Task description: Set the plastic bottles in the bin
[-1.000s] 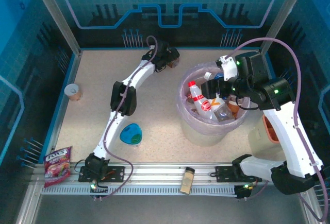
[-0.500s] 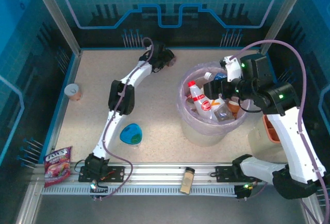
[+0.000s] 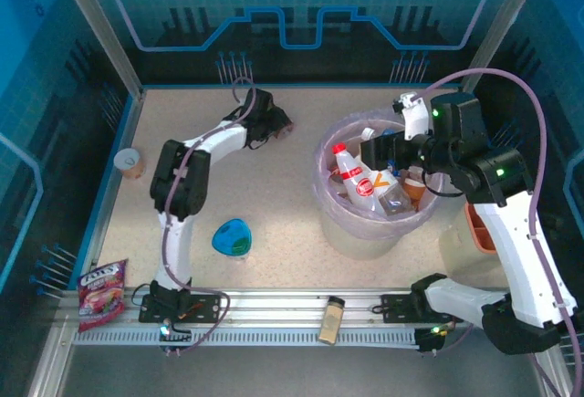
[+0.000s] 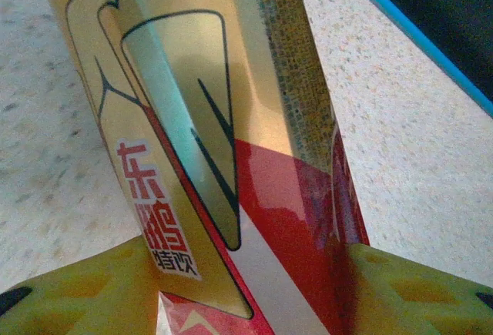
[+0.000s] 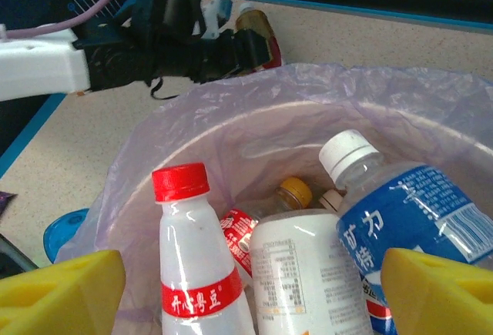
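On the speckled beige counter (image 3: pixel 274 187) inside blue walls (image 3: pixel 301 14), the left hand (image 3: pixel 279 127) grips a bottle (image 4: pixel 208 158), while the right hand (image 5: pixel 250 293) hangs open above the bin (image 3: pixel 365 229).

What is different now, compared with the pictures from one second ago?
The left gripper closed on a gold-and-red labelled bottle and shifted leftward with it, its elbow swinging left. The right gripper stayed open above the bin; the bottles inside did not move.
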